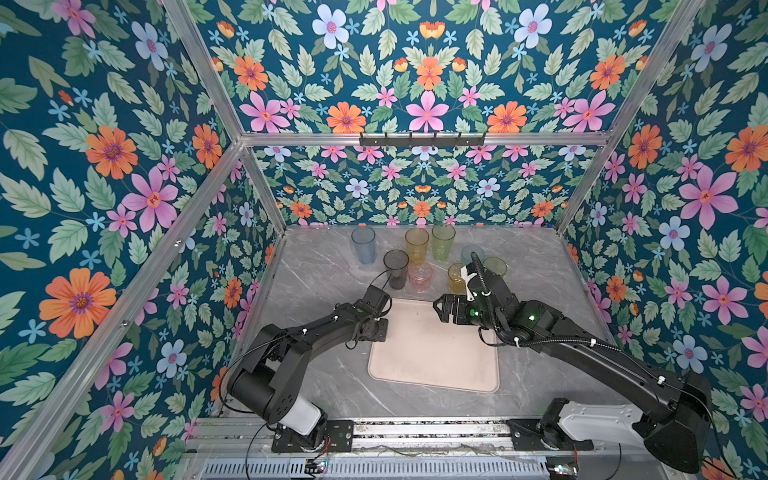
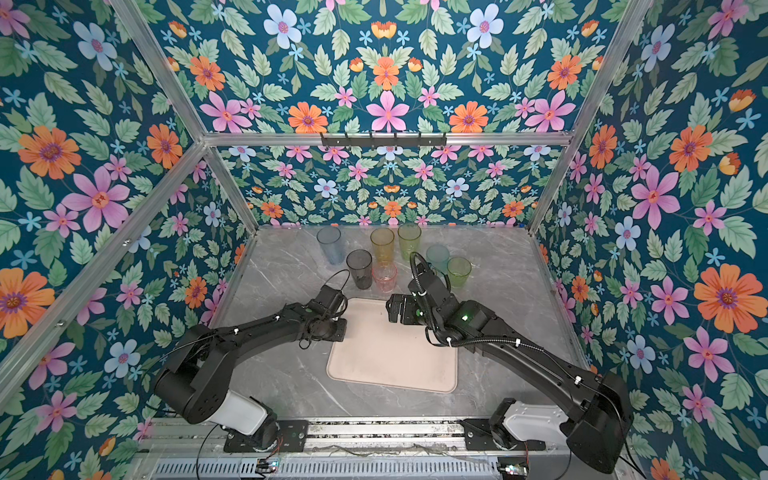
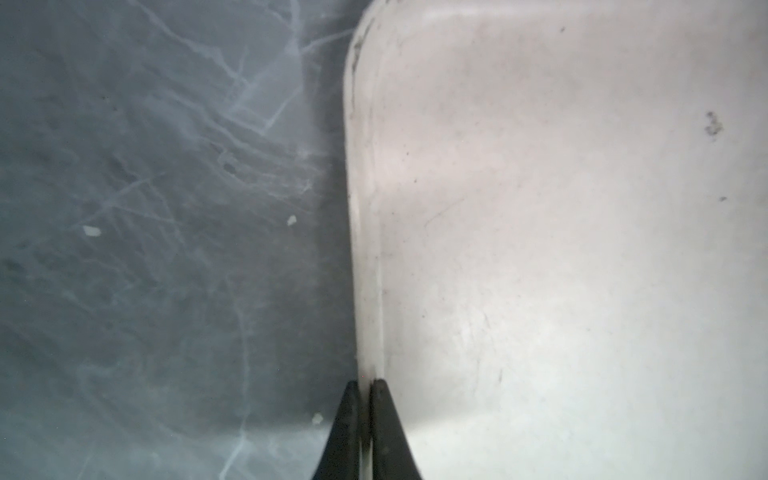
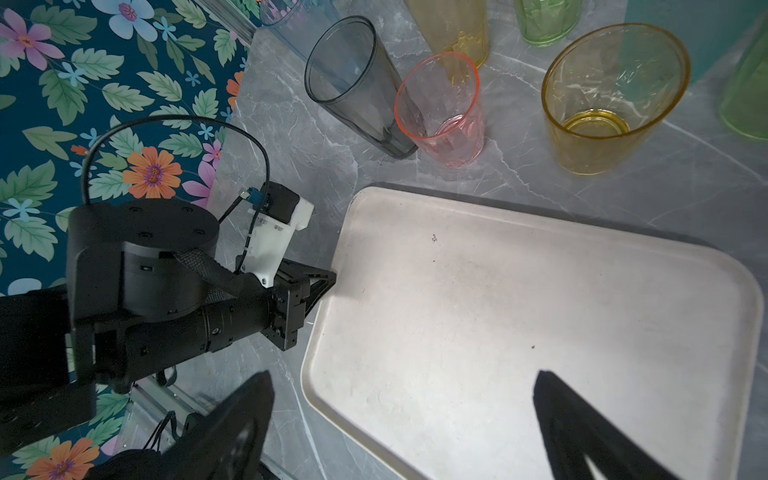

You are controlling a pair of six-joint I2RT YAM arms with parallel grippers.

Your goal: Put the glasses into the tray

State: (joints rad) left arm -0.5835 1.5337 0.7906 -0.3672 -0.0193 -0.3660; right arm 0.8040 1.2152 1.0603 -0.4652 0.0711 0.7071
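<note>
Seen from above, a marbled grey table (image 1: pixel 324 270) stands in a flowered booth. The glasses (image 1: pixel 417 243), translucent tinted tumblers both tall and short, stand upright in a cluster at twelve o'clock from the pale pink tray (image 1: pixel 432 357). None is on the tray yet. The left tool (image 3: pixel 365 386) is pinched together on the tray's rim at about ten o'clock. The right tool (image 4: pixel 403 374) hangs over the tray's twelve o'clock edge with its fingers wide apart, holding nothing. The glasses look light, thin-walled, smooth and tapered, so likely to slip or tip. A hold across the body of the near short amber glass (image 4: pixel 602 108) seems safest.
</note>
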